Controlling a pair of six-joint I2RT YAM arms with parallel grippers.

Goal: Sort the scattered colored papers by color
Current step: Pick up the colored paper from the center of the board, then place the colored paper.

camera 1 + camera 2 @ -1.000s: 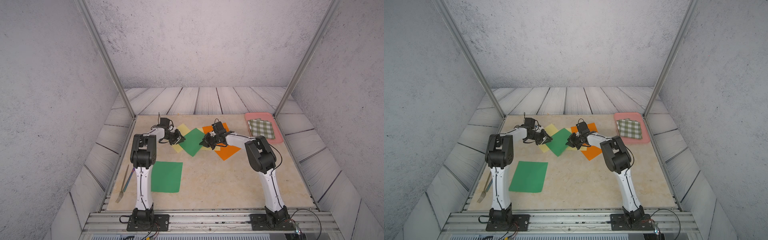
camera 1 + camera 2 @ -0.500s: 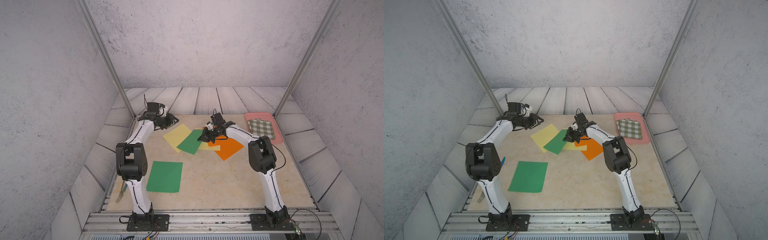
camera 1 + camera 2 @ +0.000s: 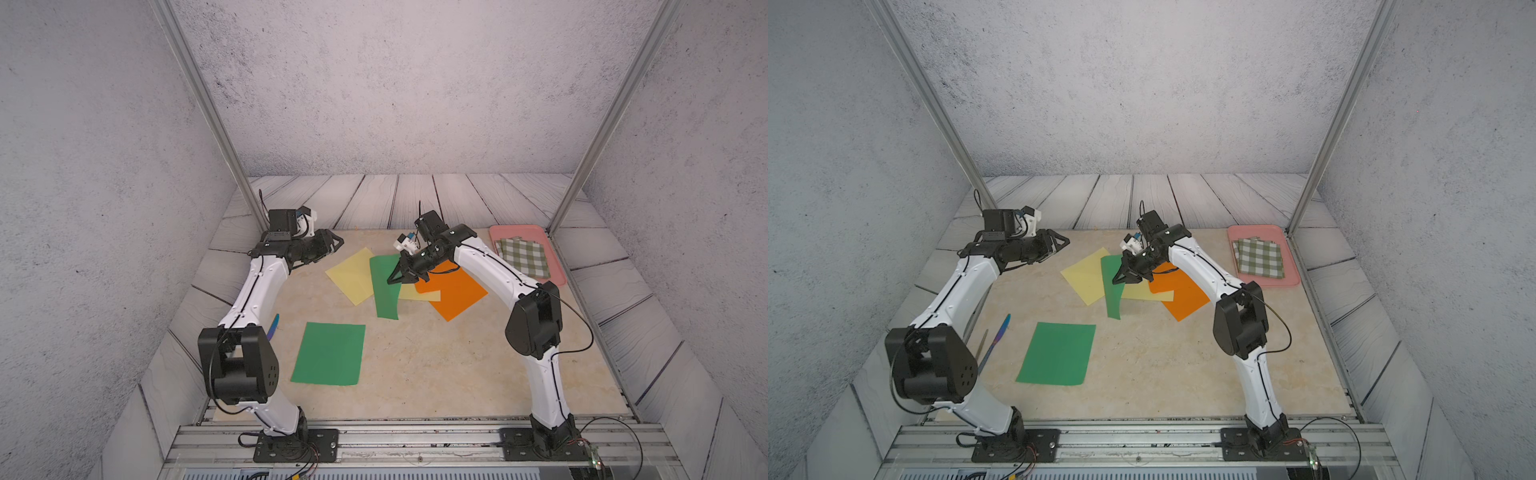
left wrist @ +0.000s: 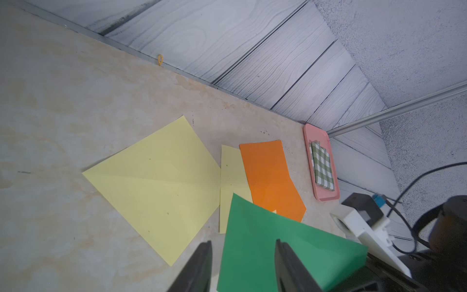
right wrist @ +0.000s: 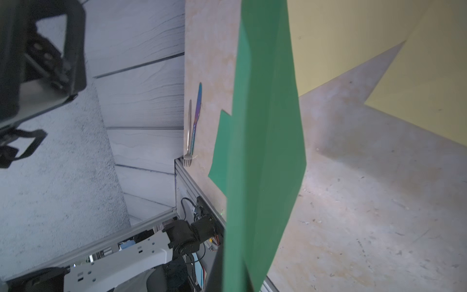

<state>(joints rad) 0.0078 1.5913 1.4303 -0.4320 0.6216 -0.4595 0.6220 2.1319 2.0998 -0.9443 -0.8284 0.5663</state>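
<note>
My right gripper (image 3: 392, 280) is shut on one edge of a green paper (image 3: 384, 291) and holds it lifted, so the sheet hangs down toward the table (image 5: 265, 126). A second green paper (image 3: 328, 353) lies flat nearer the front. One pale yellow paper (image 3: 351, 274) lies left of the held sheet. Another yellow paper (image 3: 419, 294) pokes out from under the orange paper (image 3: 455, 293). My left gripper (image 3: 336, 241) hovers at the far left, open and empty. In the left wrist view its fingertips (image 4: 206, 249) frame the green sheet from a distance.
A pink tray (image 3: 515, 230) with a folded green-and-white checked cloth (image 3: 523, 257) stands at the back right corner. A fork (image 3: 982, 345) and a blue knife (image 3: 995, 338) lie along the left edge of the table.
My left gripper let go, opened and pulled back to the far left. My right gripper lifted the green paper, which now hangs from it.
</note>
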